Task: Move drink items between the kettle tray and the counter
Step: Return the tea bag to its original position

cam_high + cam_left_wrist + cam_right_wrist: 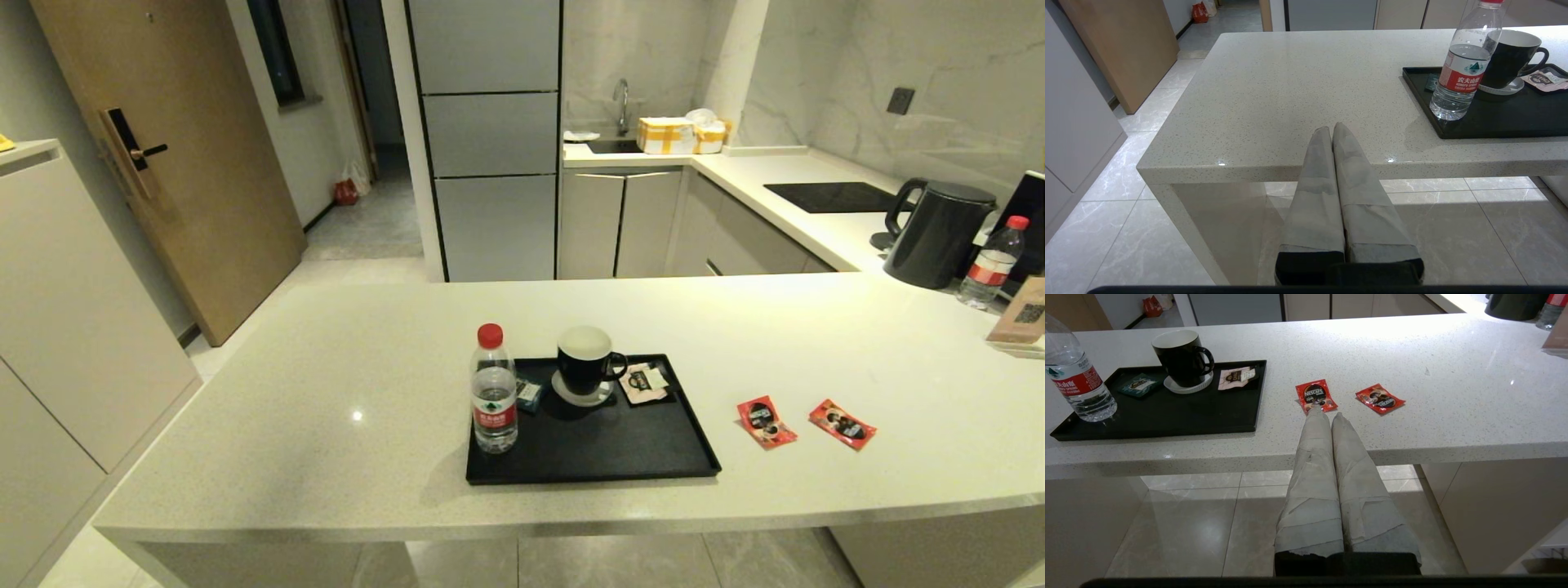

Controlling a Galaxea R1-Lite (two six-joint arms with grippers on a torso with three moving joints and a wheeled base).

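Two red foil sachets lie flat on the cream speckled counter (pixel 326 392) to the right of the black kettle tray (pixel 620 457): one (pixel 766 421) (pixel 1315 396) nearer the tray, the other (pixel 842 424) (pixel 1380 398) farther right. My right gripper (pixel 1328 415) is shut and empty, held off the counter's front edge, short of the nearer sachet. Off the front edge to the tray's left, my left gripper (pixel 1331 129) is also shut and empty. Neither arm shows in the head view.
On the tray stand a water bottle (pixel 494 389), a black mug on a white coaster (pixel 586 364), a pale cream sachet (pixel 643 382) and a small teal packet (pixel 529 394). A black kettle (pixel 936 233), a second bottle (pixel 991 263) and a card stand (pixel 1020 314) sit far right.
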